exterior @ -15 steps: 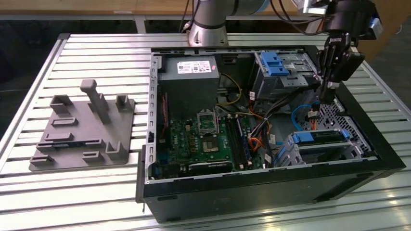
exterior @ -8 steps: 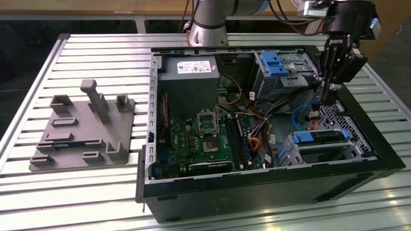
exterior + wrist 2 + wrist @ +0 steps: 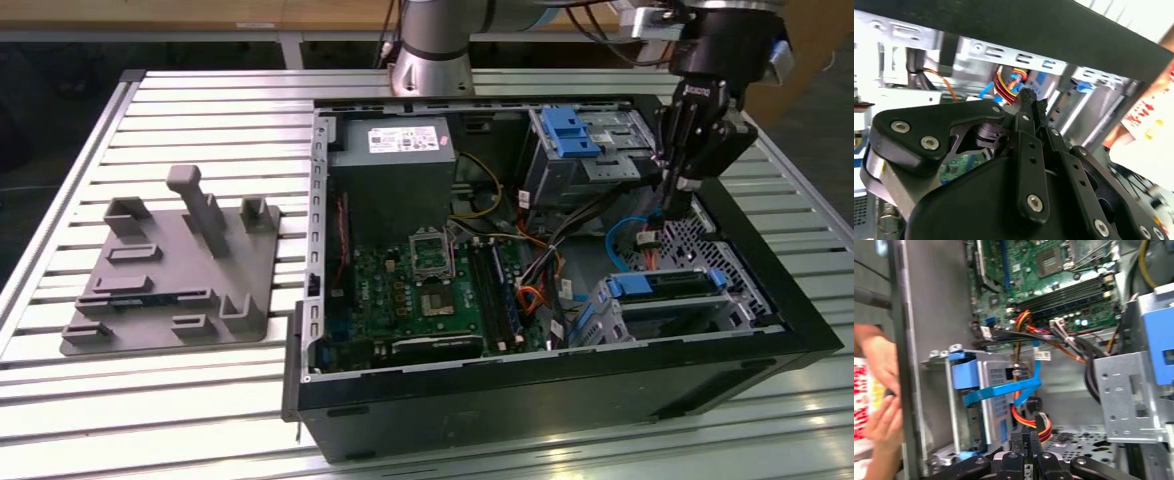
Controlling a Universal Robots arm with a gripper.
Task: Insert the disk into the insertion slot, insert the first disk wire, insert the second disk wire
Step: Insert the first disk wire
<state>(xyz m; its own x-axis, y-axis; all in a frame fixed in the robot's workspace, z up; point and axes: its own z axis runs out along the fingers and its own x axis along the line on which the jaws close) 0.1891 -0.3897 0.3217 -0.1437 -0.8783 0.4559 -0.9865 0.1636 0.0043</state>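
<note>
Hand (image 3: pixel 678 205), fingers together, close to red-orange wires (image 3: pixel 1026 417) beside disk (image 3: pixel 663 283) in insertion slot (image 3: pixel 674 318).

No text can be read with certainty.

In the exterior view, a white label (image 3: pixel 408 140) with dark print sits on the power supply (image 3: pixel 394 190), at about 11 o'clock inside the open computer case (image 3: pixel 534 400). Its characters cannot be made out. A short white marking runs along the body of the gripper (image 3: pixel 678 205), at about 1 o'clock of the case, and is illegible.

In the first wrist view, a white sheet (image 3: pixel 863 390) with red print lies beside a person's hand (image 3: pixel 879 360), and the print is unreadable. A small white tag (image 3: pixel 1042 355) by a blue cable (image 3: pixel 999 391) is too small to read.
</note>
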